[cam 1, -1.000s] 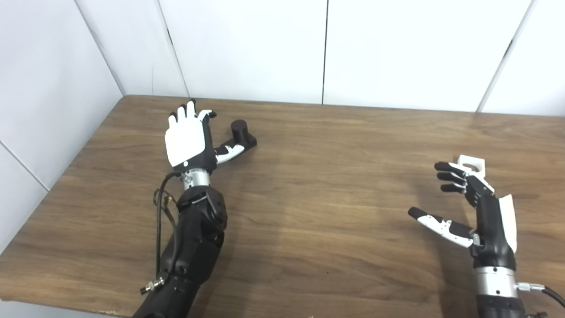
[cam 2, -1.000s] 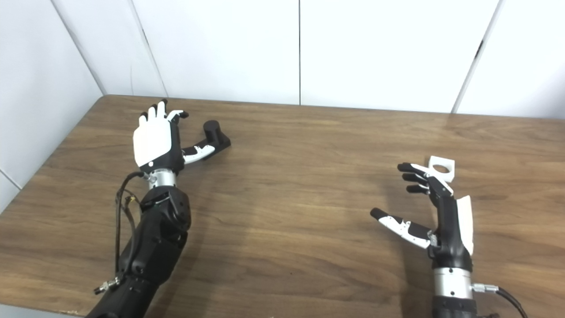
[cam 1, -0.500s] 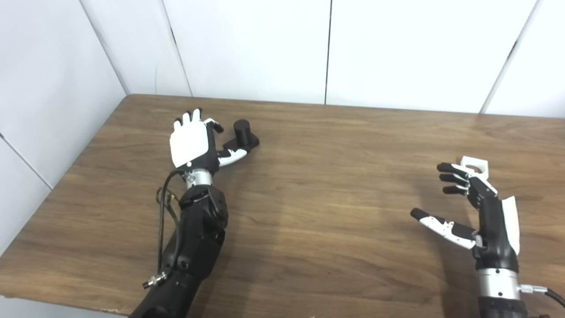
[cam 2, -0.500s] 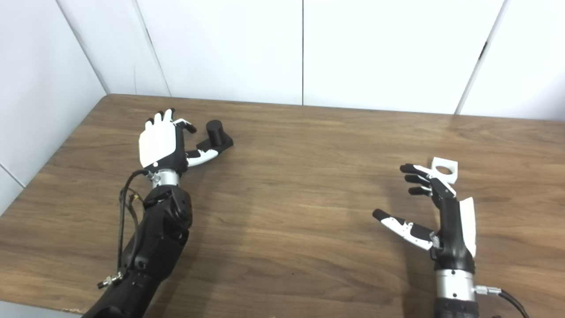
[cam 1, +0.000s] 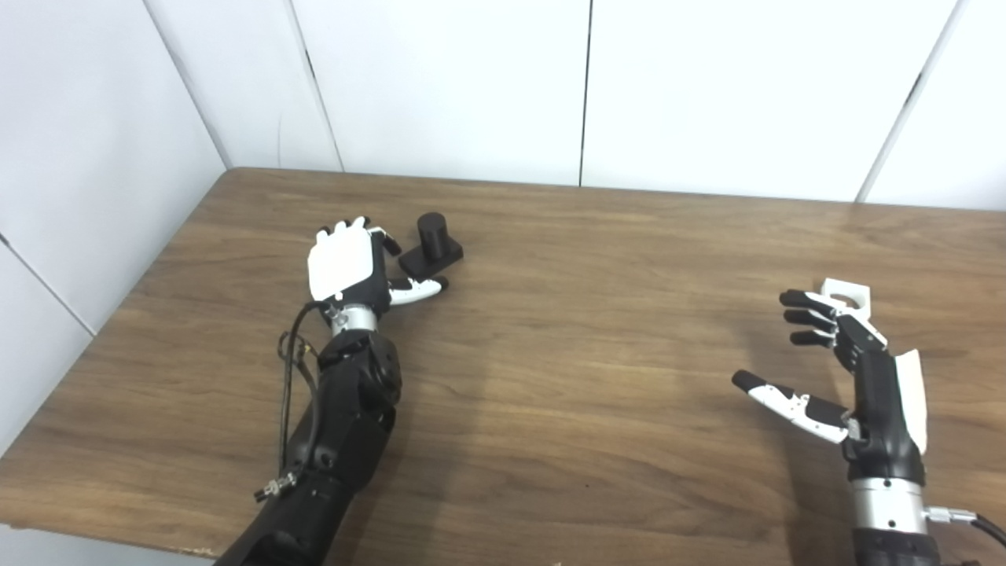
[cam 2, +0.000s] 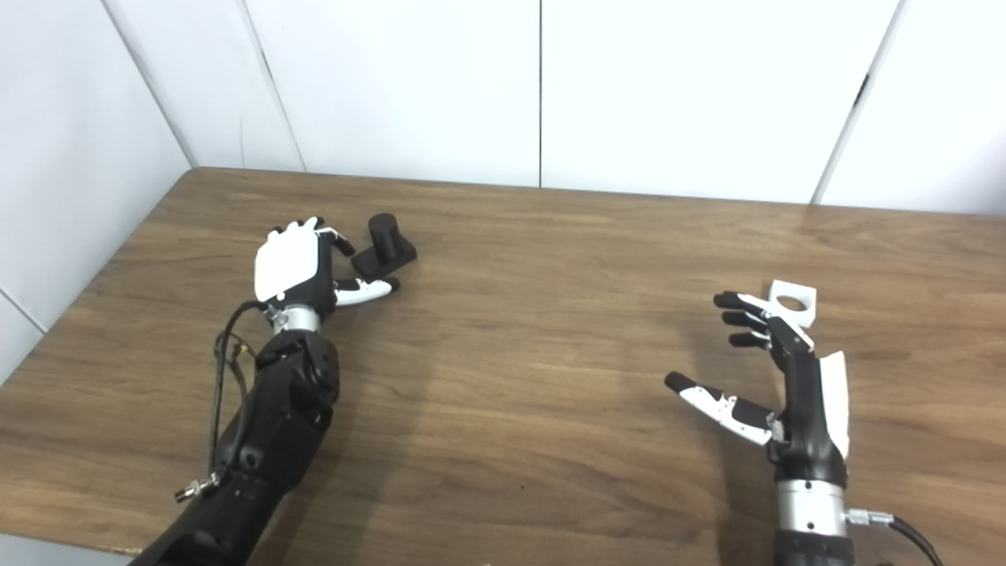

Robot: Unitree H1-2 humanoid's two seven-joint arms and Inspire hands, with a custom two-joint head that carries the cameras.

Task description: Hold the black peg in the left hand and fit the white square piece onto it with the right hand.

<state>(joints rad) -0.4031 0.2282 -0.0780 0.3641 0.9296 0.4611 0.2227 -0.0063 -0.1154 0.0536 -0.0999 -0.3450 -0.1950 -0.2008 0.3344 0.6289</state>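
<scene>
The black peg (cam 1: 431, 239) stands upright on its flat square base, resting on the counter (cam 1: 566, 330) in the far left area, near the back edge. The peg is a short cylinder rising from the middle of the base.

The left hand (cam 1: 346, 263) lies just beside the peg, on its left and near side. The white back of the hand faces up. The fingers (cam 1: 387, 240) curl toward the left edge of the base, and the thumb (cam 1: 416, 289) extends along the near side of the base. The hand is partly curled with fingers and thumb apart; it encloses nothing. Whether any fingertip touches the base cannot be determined.

The white square piece (cam 2: 792, 303) sits on the counter at the right side, well apart from the peg. A round hole is visible in its upper face.

The right hand (cam 2: 774, 377) is raised on edge, near the white square piece. Its fingers are spread, with the dark fingertips (cam 2: 727, 300) reaching level with the piece on its left side, and the thumb (cam 2: 711, 399) pointing left, well clear of the fingers. The hand holds nothing. Contact between the fingers and the piece cannot be determined.

White wall panels (cam 1: 440, 86) stand behind the counter.
</scene>
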